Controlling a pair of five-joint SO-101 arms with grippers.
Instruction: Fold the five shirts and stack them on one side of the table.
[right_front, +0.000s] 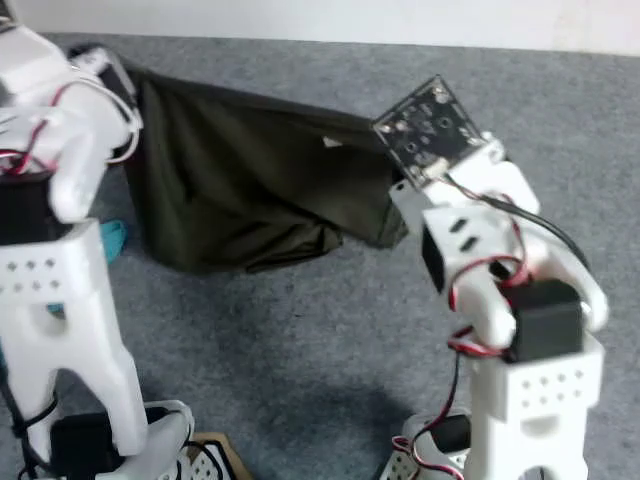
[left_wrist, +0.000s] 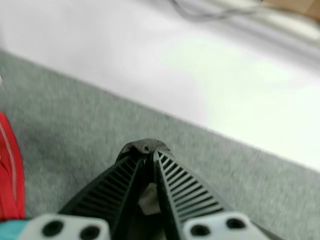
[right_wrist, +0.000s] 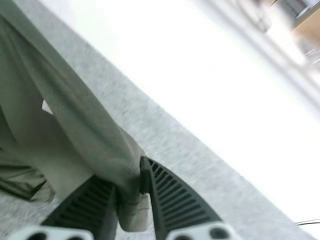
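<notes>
Grey felt is covering the table (right_front: 300, 330), and a pale white surface is running along beyond its far edge. Across the far half of the felt a dark olive shirt (right_front: 240, 170) is hanging stretched between the two arms, its top edge pulled taut from one arm to the other while its lower part is sagging and bunching onto the table.

The right gripper (right_wrist: 127, 172) is pinching one end of that top edge; its ribbed fingers (right_wrist: 175, 200) are pressing together on a fold of the olive cloth (right_wrist: 65, 130), which is draping away from them toward the table. A small pale tag (right_wrist: 46, 106) is showing on the fabric.

The left gripper (left_wrist: 146, 152) is holding its fingers (left_wrist: 180, 187) closed, with a small wad of dark fabric (left_wrist: 145, 146) sticking out at their tips, above the felt near the table's far edge. A red cloth (left_wrist: 10, 170) is lying off to one side of it. In the high view a teal item (right_front: 112, 238) is peeking out from behind the left arm, just beside the shirt's sagging edge.
</notes>
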